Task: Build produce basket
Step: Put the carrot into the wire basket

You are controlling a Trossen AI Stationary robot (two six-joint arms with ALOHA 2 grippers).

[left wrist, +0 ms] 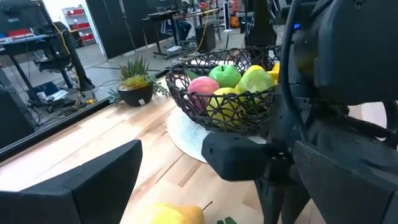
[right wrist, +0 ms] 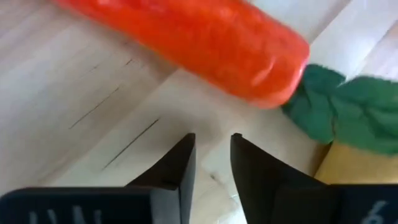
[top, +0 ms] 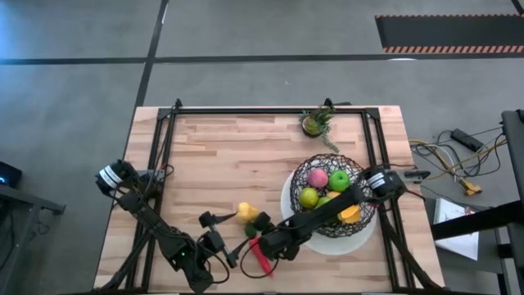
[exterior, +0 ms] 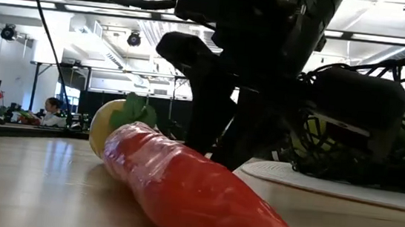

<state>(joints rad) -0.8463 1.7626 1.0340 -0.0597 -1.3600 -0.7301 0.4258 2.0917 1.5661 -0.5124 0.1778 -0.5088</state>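
Right gripper low over tabletop beside red carrot, jaws nearly closed, empty. Left gripper waiting, jaws wide. Basket part-filled. Next, probably: reopen, straddle carrot.

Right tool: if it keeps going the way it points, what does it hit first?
Probably bare table: the right tool points down at the wood just short of the red carrot, fingers nearly together. Depth is unclear; the carrot's leafy end is close.
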